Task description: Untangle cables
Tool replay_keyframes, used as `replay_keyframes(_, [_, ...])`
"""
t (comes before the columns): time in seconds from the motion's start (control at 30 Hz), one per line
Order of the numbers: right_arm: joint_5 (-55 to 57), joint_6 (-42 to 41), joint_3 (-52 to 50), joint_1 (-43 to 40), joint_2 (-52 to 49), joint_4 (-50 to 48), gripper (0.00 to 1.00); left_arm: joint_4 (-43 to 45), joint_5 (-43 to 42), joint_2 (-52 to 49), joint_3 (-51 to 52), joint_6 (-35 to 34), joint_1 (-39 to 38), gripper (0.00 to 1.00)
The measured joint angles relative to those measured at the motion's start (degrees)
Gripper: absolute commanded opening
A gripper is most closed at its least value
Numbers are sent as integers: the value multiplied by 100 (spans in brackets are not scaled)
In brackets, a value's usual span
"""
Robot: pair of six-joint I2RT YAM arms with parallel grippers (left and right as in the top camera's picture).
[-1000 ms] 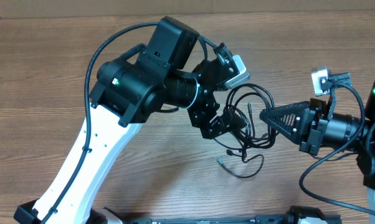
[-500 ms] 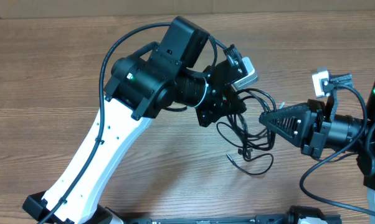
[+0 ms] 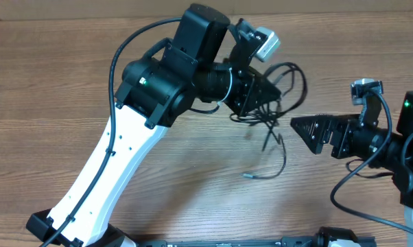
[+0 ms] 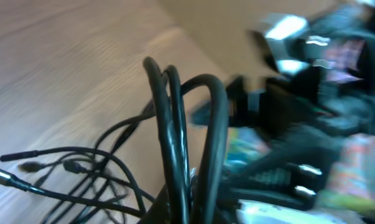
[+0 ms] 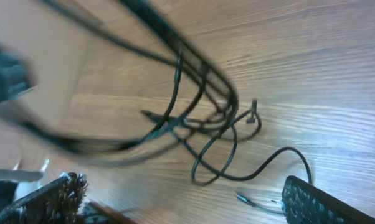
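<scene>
The cables (image 3: 287, 82) are thin black cords bunched in a tangle that hangs off the table at my left gripper (image 3: 265, 92), which is shut on them. In the left wrist view, looped strands (image 4: 175, 124) rise from between the jaws and loose ends trail left. One strand hangs above the table and ends in a small plug (image 3: 248, 175). My right gripper (image 3: 304, 130) is to the right of the tangle, open and apart from it. In the right wrist view the tangle (image 5: 200, 124) hangs ahead, and only bare table and the plug end (image 5: 242, 199) lie between the spread fingers (image 5: 318, 205).
The left arm's black and white body (image 3: 165, 89) reaches over the wooden table (image 3: 55, 82) from the near left. The right arm's base (image 3: 412, 158) stands at the right edge. A black rail (image 3: 261, 241) runs along the table's near edge.
The left gripper has shut on the tangle and lifted it up and toward the far side. The right gripper has opened and drawn back slightly to the right.
</scene>
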State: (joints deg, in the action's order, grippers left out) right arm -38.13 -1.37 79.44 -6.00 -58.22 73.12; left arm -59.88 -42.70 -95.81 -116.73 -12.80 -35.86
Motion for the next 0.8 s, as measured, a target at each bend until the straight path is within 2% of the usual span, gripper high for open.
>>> replay_keyframes(0.07, [267,-13,0,0,-138,-201,100,92,-688,0,0,61,-2,4])
replay_keyframes(0.27, [1084,-254,0,0,-933,-614,100,94,-1510,0,0,142,-2,4])
replay_keyframes(0.37, [1469,-407,0,0,-1445,-754,100,79,-1613,0,0,229,7,4])
replay_keyframes(0.53, [2859,-732,0,2,-2437,-789,100,74,-1670,39,0,435,229,4])
replay_keyframes(0.8, [3556,-1032,0,2,-3864,-785,100,-361,-1641,868,0,664,1097,4])
